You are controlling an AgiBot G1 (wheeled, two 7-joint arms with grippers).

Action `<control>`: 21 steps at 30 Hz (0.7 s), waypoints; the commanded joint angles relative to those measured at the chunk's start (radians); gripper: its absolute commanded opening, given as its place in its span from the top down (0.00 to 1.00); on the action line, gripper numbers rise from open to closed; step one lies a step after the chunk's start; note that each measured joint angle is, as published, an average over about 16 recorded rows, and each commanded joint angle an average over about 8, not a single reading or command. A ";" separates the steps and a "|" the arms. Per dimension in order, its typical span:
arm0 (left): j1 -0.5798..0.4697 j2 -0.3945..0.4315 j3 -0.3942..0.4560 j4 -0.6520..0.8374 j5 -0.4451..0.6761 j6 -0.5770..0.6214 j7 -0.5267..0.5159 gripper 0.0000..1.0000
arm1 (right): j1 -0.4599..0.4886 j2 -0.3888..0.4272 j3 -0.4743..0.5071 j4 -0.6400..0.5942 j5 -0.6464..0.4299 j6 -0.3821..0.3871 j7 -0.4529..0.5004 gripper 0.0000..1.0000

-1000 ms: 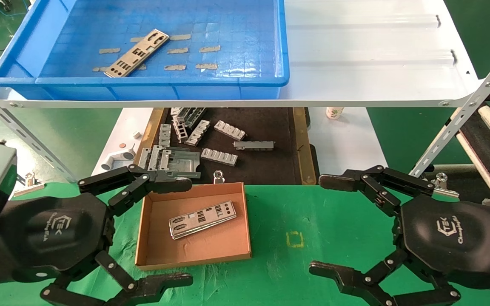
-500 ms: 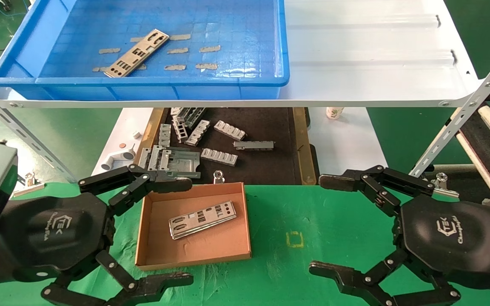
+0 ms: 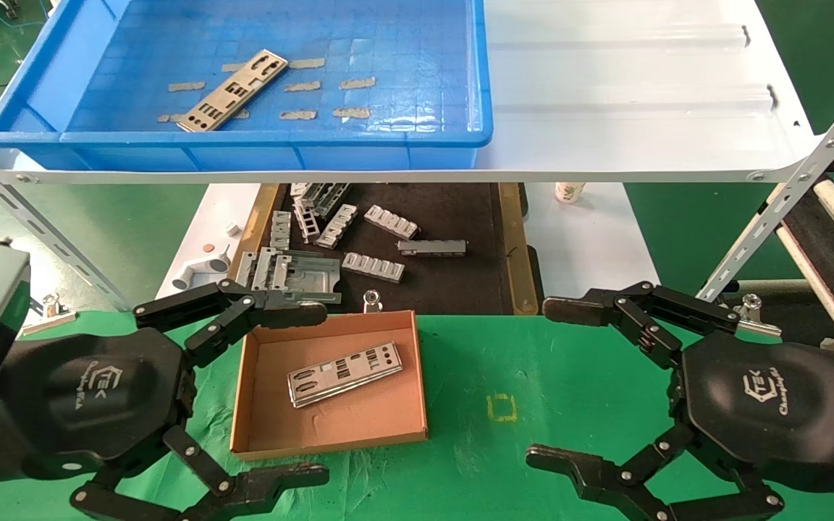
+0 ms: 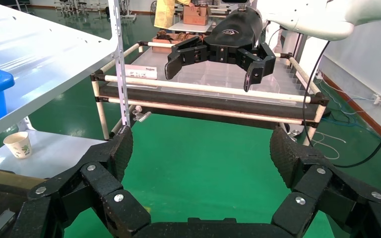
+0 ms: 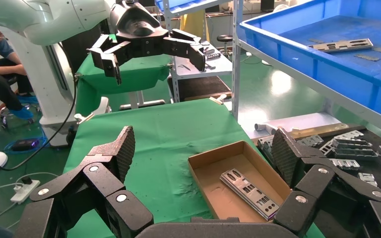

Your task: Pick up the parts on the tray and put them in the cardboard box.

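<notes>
We work over a counter point(image 3: 554, 391) covered in green cloth, with a small yellow square mark point(image 3: 502, 407) near its middle. Past its far edge sits a lower black tray point(image 3: 460, 217) with wooden sides, strewn with chunky grey ribbed brackets point(image 3: 373, 266). Above that runs a white metal shelf point(image 3: 627, 94), and a paper cup point(image 3: 570, 192) stands on the white surface beneath it. The floor around us is green, and in the right wrist view a seated person point(image 5: 0, 64) shows at the edge of the room.

The blue tray point(image 3: 453, 43) rests on the left part of the shelf. One part point(image 3: 233, 91) lies flat and slanted on its gridded floor among tan tape scraps point(image 3: 356, 82). The cardboard box point(image 3: 250, 405) sits on the green cloth just right of our left arm. Inside it a second part point(image 3: 344, 373) lies flat at a slant; whether another sits under it we cannot tell.

Our left claw point(image 3: 319, 394) hovers low at the near left of the counter, pointing inward toward the box, its fingers spread wide and holding nothing. One upper finger point(image 3: 272, 311) hangs by the box's far left corner. Our right claw point(image 3: 546, 383) hovers at the near right, facing the left one, also spread wide and empty, well apart from the box
</notes>
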 commanded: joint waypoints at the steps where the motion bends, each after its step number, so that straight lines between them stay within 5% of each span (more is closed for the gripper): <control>1: 0.000 0.000 0.000 0.000 0.000 0.000 0.000 0.00 | 0.000 0.000 0.000 0.000 0.000 0.000 0.000 0.00; 21: 0.000 0.000 0.000 0.000 0.000 0.000 0.000 0.00 | 0.000 0.000 0.000 0.000 0.000 0.000 0.000 0.00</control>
